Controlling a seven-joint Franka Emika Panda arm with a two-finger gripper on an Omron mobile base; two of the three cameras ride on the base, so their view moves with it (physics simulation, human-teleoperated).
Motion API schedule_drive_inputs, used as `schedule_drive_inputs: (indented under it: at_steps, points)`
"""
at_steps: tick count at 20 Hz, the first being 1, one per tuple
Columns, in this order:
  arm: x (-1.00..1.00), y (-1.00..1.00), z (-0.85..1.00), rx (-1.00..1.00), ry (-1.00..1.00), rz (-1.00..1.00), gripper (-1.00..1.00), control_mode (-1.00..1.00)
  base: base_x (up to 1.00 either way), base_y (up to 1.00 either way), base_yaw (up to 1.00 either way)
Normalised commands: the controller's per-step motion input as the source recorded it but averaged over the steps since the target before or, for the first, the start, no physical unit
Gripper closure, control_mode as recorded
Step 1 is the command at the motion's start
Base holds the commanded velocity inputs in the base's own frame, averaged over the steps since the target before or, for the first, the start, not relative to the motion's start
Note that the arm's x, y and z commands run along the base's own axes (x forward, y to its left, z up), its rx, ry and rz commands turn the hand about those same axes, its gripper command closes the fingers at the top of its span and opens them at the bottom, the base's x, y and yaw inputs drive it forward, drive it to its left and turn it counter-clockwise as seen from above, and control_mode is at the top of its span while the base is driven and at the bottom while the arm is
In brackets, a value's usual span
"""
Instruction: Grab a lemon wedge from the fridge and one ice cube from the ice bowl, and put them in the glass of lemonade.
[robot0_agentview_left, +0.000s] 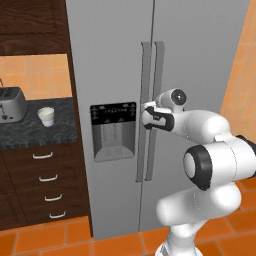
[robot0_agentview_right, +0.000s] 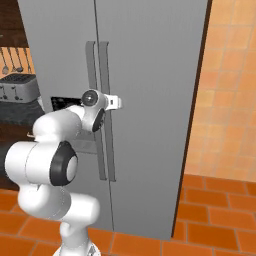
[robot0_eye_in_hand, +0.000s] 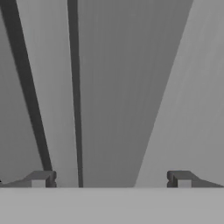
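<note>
Fridge matt brushed grey steel; cabinet drawers dark wood; countertop speckled stone.

The fridge stands closed, so its doors block the way inside. The two long handles run side by side at the middle seam, and the open gripper is just before them with nothing between.

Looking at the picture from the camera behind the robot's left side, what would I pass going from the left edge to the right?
Toaster → glass of lemonade → black dispenser panel on the fridge → fridge handles → the robot's white arm.
</note>
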Motion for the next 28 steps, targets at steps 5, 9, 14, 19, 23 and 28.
schedule_drive_inputs:
  at_steps: [5,9,14,19,23,28]
  points:
    - [0.48,0.11,-0.02,0.0,0.0,0.0,1.0,-1.0,0.0,0.0,0.0]
    - [0.27,-0.04,-0.06,0.0,-0.06,-0.06,1.0,-1.0,0.0,0.0,0.0]
    - [-0.02,-0.56,0.0,0.01,-0.07,-0.21,1.0,-1.0,0.0,0.0,0.0]
    - [-0.21,-0.83,0.01,0.08,-0.04,-0.2,1.0,-1.0,0.0,0.0,0.0]
    - [-0.63,-0.92,0.06,0.19,-0.08,-0.12,1.0,-1.0,0.0,0.0,0.0]
    - [-0.75,-0.97,0.2,0.22,-0.08,-0.08,1.0,-1.0,0.0,0.0,0.0]
